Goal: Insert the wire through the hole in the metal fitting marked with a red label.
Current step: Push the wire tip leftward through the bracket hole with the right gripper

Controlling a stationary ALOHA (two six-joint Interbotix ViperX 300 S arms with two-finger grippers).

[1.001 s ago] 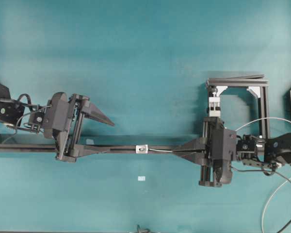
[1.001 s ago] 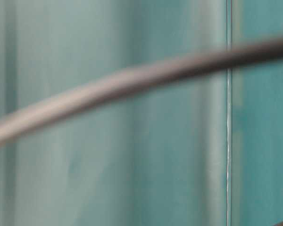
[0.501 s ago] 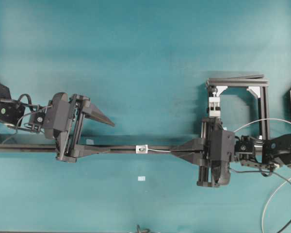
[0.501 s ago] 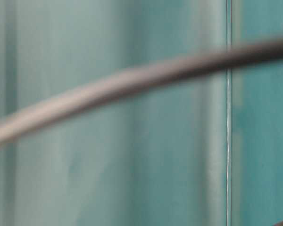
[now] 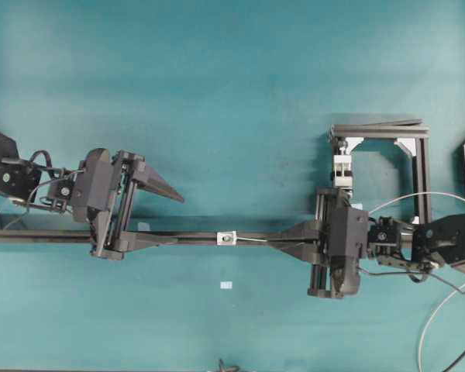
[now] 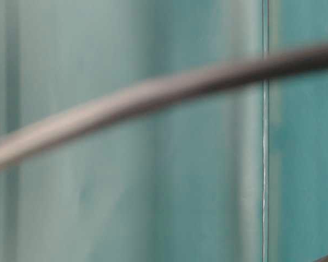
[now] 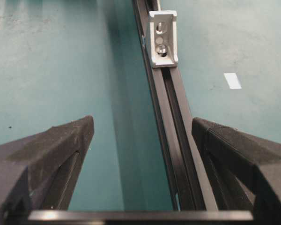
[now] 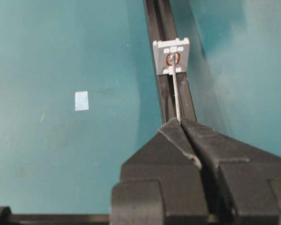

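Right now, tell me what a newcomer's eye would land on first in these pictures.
First, the long black rail crossing the teal table, with the small silvery metal fitting at its middle. Next, the right gripper, shut on the thin wire, whose tip sits at the fitting's hole. On the left, the left gripper hangs open astride the rail.

The thin pale grey wire is being pinched between the closed black fingers of the right gripper, its tip being held at the red-ringed hole of the small silvery square fitting on the black grooved rail. A small pale rectangular patch is being seen on the teal table surface.
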